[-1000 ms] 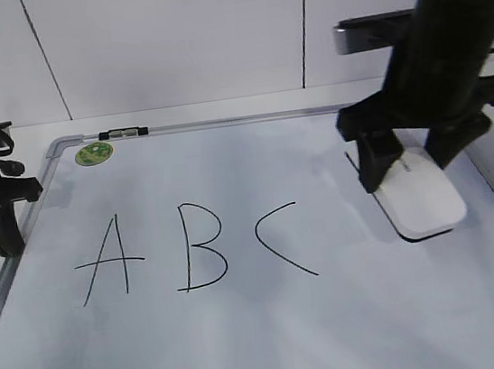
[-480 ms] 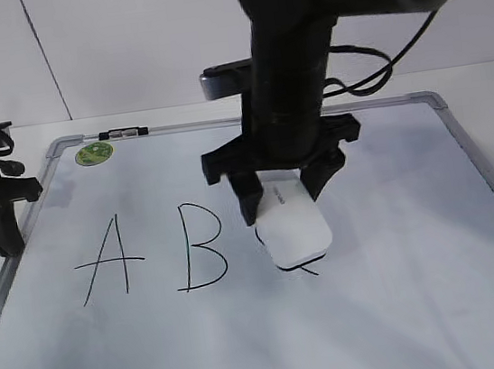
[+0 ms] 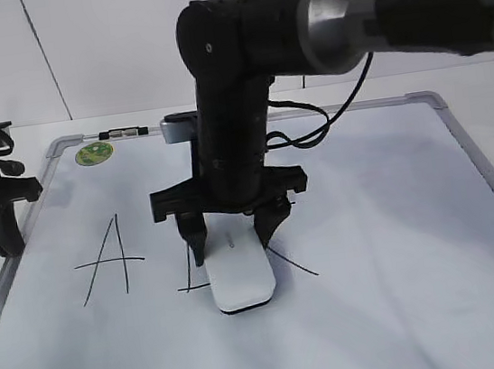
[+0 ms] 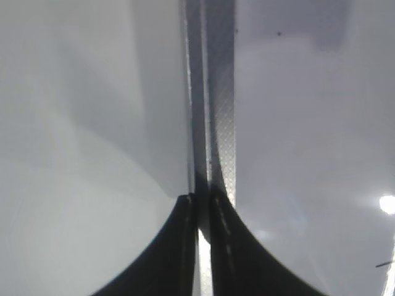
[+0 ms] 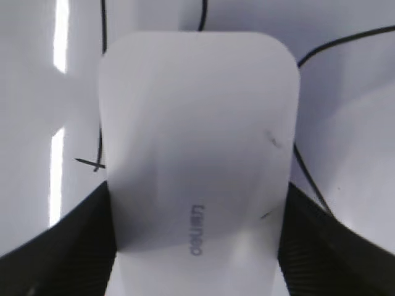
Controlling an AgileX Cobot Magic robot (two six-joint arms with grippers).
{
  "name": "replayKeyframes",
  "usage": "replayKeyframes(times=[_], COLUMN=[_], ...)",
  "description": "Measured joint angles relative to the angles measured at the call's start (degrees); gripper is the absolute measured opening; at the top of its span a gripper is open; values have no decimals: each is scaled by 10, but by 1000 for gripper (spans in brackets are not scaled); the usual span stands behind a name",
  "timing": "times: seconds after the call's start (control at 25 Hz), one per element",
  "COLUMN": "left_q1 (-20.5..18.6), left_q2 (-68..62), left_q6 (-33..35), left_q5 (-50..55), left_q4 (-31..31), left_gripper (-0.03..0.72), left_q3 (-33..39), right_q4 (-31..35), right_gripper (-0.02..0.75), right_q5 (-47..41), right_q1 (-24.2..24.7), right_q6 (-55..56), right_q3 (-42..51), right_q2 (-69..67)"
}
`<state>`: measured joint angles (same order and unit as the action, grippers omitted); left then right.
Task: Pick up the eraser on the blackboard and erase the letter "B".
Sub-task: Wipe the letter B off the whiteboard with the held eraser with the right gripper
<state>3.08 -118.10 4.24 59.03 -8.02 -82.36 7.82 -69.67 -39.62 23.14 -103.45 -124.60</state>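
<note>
The right arm enters from the upper right of the exterior view and bends straight down at centre frame; its gripper points downward, fingers clamped on a white block. The left gripper sits at the left edge, fingertips pressed together.

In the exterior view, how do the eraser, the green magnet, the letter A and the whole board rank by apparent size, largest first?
1. Board.
2. Eraser and letter A: these look about alike, so I would not rank them; the eraser is partly hidden by the right claw.
3. Green magnet, smallest, though it lies farther away.
</note>
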Motion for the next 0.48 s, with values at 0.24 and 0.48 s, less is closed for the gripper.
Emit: replayKeyframes(times=[0.24, 0.48], left_q1=[0, 0], left_q2=[0, 0], left_q6=[0, 0], left_q5=[0, 0], left_q4=[0, 0], left_gripper=[16, 16], left_q3=[0, 0], right_q4=[34, 34], right_gripper=[562, 561], right_q5=[0, -6], right_q1=[-1, -1], right_q6=[4, 6], right_q3=[-34, -42], right_q2=[-21, -47])
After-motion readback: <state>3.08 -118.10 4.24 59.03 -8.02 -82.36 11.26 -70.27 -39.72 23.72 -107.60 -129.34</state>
